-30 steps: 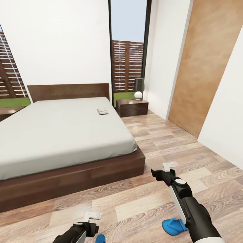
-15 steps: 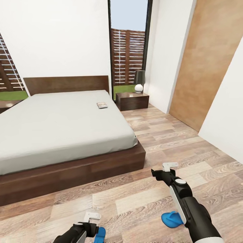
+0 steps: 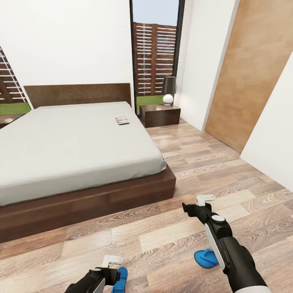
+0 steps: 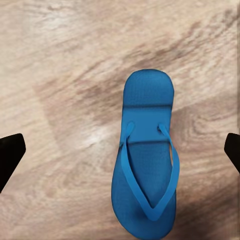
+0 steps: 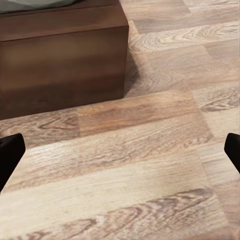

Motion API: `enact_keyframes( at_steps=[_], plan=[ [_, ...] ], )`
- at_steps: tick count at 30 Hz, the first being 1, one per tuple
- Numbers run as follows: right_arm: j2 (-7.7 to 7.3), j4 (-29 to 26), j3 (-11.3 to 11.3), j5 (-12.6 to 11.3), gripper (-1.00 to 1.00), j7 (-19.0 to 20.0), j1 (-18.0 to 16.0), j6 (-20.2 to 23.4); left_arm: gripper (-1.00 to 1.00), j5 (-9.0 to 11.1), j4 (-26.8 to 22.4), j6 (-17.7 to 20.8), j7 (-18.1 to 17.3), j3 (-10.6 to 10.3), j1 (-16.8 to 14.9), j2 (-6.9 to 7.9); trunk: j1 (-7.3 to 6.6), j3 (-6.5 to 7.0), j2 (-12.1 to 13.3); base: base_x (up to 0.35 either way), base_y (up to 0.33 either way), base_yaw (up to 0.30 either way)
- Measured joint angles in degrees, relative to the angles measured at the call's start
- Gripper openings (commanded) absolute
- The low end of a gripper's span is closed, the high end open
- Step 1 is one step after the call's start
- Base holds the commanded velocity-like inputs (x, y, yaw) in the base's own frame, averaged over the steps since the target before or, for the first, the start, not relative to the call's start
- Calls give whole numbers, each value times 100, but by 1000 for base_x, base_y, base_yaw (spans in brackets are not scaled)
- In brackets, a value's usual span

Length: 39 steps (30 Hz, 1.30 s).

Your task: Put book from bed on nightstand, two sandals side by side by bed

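the book (image 3: 122, 120) lies on the bed (image 3: 73, 146), near the nightstand (image 3: 160, 115). one sandal (image 4: 146, 160) rests on the floor between the spread left gripper (image 4: 120, 150) fingers; the other sandal (image 3: 205, 258) lies beside the spread right gripper (image 3: 195, 205).

The bed (image 3: 81, 199) frame is showing dark brown wood; its mattress is showing plain pale grey-white. The book (image 3: 122, 120) is showing a pale cover with darker markings. Both sandals (image 3: 205, 258) (image 4: 146, 160) are showing bright blue. The floor (image 3: 228, 179) is showing brown wood-plank grain. The nightstand (image 3: 160, 115) is showing glossy dark brown. The walls (image 3: 77, 44) are showing white. The door (image 3: 248, 77) is showing light wood.
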Motion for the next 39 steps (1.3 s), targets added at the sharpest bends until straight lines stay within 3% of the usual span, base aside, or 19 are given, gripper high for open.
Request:
enact_keyframes(
  at_steps=[39],
  plan=[
    [0, -30, 13, 11, 100, -16, 3, 16, 100, 20, -29, -68, 14, 8, 2, -2, 0, 0, 0, 0, -29, 0]
  ],
)
